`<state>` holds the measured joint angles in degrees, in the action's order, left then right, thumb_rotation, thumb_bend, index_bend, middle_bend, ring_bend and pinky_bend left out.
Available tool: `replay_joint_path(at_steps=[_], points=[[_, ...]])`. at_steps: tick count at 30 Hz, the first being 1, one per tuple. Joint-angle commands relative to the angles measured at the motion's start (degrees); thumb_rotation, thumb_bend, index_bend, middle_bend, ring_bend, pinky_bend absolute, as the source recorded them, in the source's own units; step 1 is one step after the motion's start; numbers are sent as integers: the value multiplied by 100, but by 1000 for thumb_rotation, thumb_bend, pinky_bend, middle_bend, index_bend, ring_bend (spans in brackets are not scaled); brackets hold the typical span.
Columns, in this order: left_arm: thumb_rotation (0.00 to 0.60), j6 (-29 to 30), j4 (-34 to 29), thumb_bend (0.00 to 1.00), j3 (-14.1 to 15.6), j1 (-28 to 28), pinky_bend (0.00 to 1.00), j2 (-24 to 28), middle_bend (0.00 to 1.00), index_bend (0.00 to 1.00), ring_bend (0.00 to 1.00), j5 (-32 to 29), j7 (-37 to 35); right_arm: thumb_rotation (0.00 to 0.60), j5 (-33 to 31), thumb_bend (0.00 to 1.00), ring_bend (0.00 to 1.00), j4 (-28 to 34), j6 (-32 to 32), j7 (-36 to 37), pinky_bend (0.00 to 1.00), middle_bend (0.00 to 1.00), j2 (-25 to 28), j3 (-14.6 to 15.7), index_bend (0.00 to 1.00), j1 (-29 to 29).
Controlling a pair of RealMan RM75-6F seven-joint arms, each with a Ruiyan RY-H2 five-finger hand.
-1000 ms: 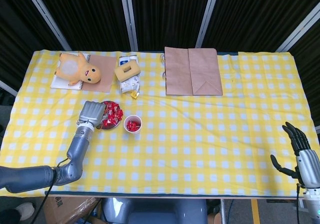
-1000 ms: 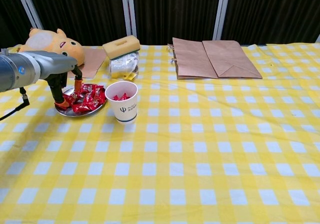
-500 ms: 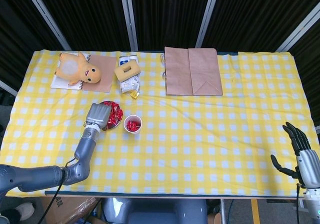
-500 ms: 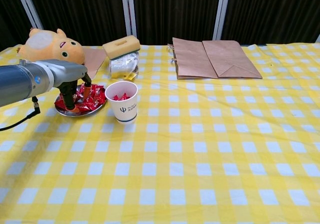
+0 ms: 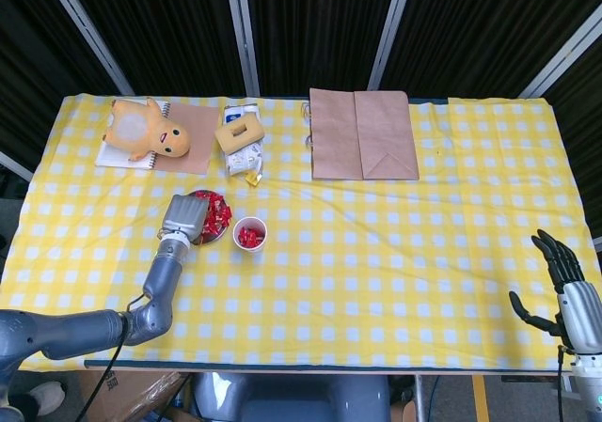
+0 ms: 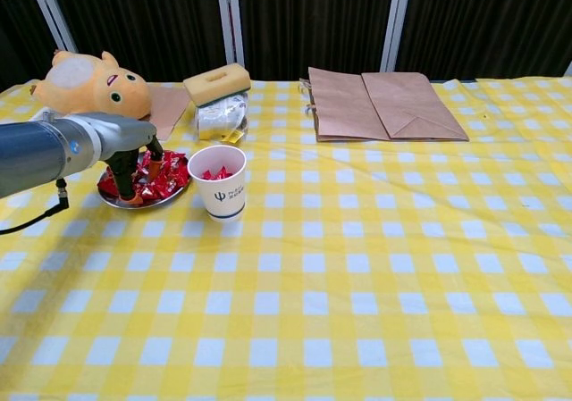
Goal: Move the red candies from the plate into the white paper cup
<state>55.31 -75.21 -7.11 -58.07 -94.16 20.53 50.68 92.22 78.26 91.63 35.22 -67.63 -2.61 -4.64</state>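
The left hand [image 6: 134, 155] hides part of the plate [image 6: 112, 199], fingers [image 6: 125, 182] down among red candies [image 6: 170, 171], grip unclear, having edged slightly right.

The plate [image 6: 113, 200] is closely flanked by the cup [image 6: 220, 180] on one side, while open cloth [image 6: 357, 285] is left toward the near edge.

Left hand [image 5: 184, 218] covers the near-left part of the plate [image 6: 161, 201] and some red candies [image 5: 216, 213]; whether its fingertips [image 6: 128, 193] hold one cannot be told. Paper cup [image 5: 250, 233] contents too small to count. Right hand [image 5: 557, 270]: wrist cut by the head view's bottom edge; absent from chest view.
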Motion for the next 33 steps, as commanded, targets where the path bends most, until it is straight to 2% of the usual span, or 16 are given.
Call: replay_joint_path(at_steps=[1, 3, 9, 18, 22, 29, 33], points=[[600, -28, 42, 304, 2, -7, 1000, -49, 952, 442, 1000, 0, 19, 600, -5, 424, 0, 0, -1, 3, 0, 0, 1, -1, 0, 1], [600, -38, 65, 316, 7, -11, 1000, -82, 953, 451, 1000, 4, 36, 600, -4, 424, 0, 0, -5, 3, 0, 0, 2, 1, 0, 1], [600, -32, 60, 435, -11, -8, 1000, -99, 958, 516, 1000, 53, 37, 600, -3, 424, 0, 5, 6, 12, 0, 0, 5, -2, 0, 4], [600, 88, -180, 446, -93, 70, 1000, 110, 959, 540, 1000, 188, -85, 600, -1, 424, 0, 0, 21, 24, 0, 0, 5, -5, 0, 10], [600, 214, -486, 446, -219, 107, 1000, 396, 959, 539, 1000, 318, -211, 600, -6, 424, 0, -2, 23, 31, 0, 0, 5, -8, 0, 11], [600, 483, -1415, 446, -540, 168, 1000, 1090, 958, 532, 1000, 686, -522, 600, 0, 424, 0, 7, 26, 19, 0, 0, 7, -7, 0, 12], [600, 612, -1814, 445, -625, 183, 1000, 1250, 959, 510, 1000, 976, -671, 600, -1, 423, 0, 7, 26, 13, 0, 0, 7, -7, 0, 13]])
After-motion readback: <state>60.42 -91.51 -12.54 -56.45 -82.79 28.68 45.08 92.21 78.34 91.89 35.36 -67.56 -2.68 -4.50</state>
